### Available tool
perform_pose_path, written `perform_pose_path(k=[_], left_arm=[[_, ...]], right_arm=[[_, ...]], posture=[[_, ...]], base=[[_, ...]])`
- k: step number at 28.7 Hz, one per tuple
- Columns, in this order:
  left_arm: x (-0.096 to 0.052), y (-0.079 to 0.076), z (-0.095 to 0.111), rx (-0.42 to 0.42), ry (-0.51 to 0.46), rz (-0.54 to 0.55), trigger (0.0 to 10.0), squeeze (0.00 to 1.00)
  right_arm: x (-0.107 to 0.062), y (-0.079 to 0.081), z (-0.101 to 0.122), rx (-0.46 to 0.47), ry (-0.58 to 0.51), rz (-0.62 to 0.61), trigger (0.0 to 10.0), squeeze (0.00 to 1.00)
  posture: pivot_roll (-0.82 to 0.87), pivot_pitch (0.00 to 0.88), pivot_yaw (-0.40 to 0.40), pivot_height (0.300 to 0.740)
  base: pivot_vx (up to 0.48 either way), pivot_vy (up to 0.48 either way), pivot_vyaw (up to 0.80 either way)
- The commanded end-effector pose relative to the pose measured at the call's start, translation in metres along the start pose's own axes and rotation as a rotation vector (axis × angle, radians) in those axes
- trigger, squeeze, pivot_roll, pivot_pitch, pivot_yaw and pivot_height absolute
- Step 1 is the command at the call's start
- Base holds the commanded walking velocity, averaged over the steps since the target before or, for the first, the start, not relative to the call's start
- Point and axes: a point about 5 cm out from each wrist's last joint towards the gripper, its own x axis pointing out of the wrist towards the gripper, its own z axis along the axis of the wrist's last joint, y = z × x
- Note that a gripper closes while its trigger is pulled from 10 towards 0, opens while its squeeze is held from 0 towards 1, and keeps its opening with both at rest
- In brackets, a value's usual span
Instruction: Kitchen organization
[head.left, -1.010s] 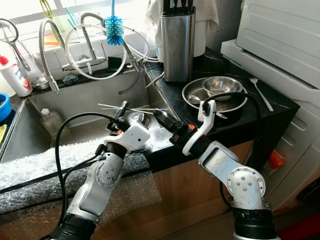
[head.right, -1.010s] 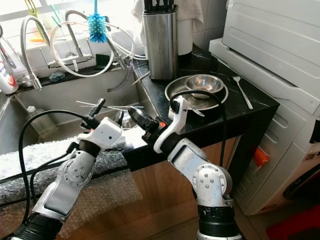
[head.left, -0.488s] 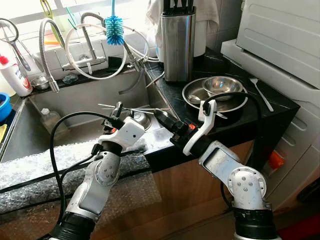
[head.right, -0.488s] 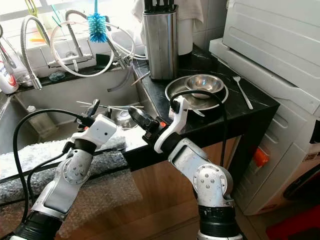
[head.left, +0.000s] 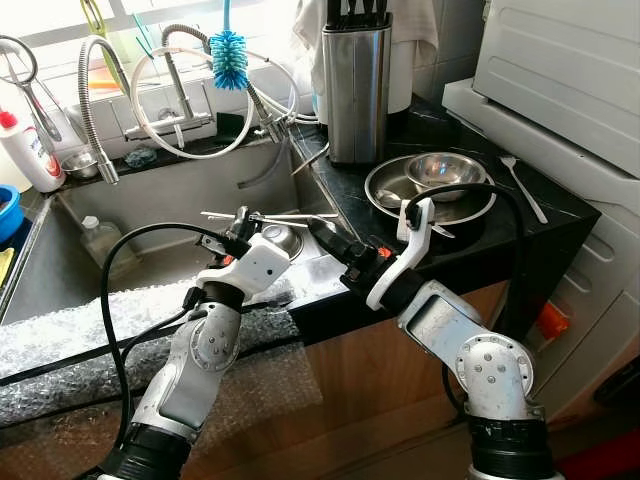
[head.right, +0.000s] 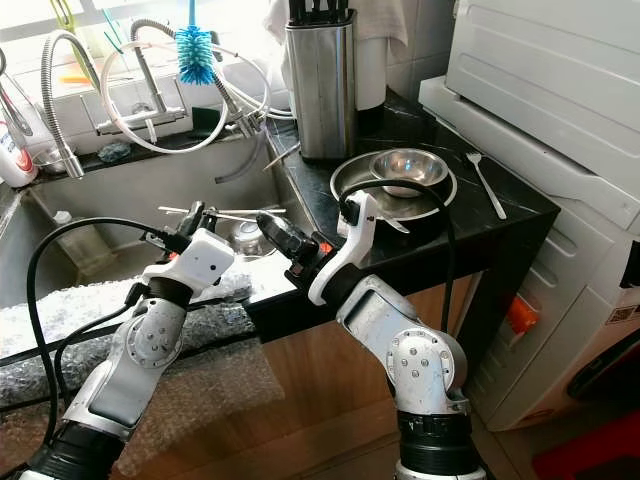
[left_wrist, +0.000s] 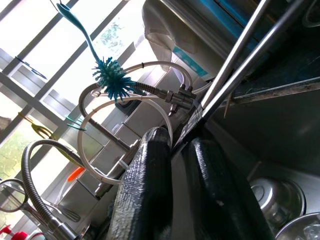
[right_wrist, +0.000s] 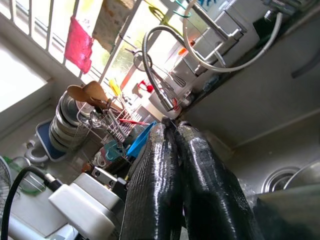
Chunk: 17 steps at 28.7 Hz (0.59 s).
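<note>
The left gripper (head.left: 237, 226) hangs over the sink (head.left: 150, 215), its fingers pinching a pair of thin metal chopsticks (head.left: 275, 215) that stick out level toward the black table (head.left: 450, 235). Just beside it, the right gripper (head.left: 325, 237) hovers at the table's front corner with its fingers pressed together, holding nothing. A small steel bowl (head.left: 278, 238) sits in the sink below the chopsticks. Farther back on the table stand nested steel bowls (head.left: 432, 185), a spoon (head.left: 522, 187) and a knife block (head.left: 355, 85).
</note>
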Motion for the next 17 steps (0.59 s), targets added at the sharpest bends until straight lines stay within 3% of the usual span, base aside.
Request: perform_pose_path(k=[1,8,9,10,17], left_arm=[[0.0033,0.0051,0.0000,0.008,-0.007,0.017,0.0,0.00],[0.0033,0.0048,0.0002,0.012,-0.008,0.019,0.0,0.00],[0.0033,0.0049,0.0002,0.012,-0.007,0.021,0.0,0.00],[0.0034,0.0052,0.0001,0.013,-0.006,0.023,0.0,0.00],[0.0036,0.0056,-0.0004,0.017,-0.005,0.026,0.0,0.00]], right_arm=[[0.0023,0.0080,-0.0013,-0.034,0.012,0.039,10.0,0.00],[0.0026,0.0093,-0.0012,-0.075,0.016,0.041,10.0,0.00],[0.0027,0.0090,-0.0011,-0.078,0.015,0.037,10.0,0.21],[0.0029,0.0084,-0.0007,-0.083,0.013,0.031,10.0,1.00],[0.0035,0.0092,0.0023,-0.094,-0.003,0.039,10.0,1.00]], posture=[[-0.13,0.000,0.086,0.740],[-0.13,0.000,0.085,0.740],[-0.13,0.000,0.085,0.740],[-0.13,0.000,0.084,0.740],[-0.13,0.000,0.084,0.740]], base=[[0.000,0.000,0.00],[0.000,0.000,0.00],[0.000,0.000,0.00],[0.000,0.000,0.00],[0.000,0.000,0.00]])
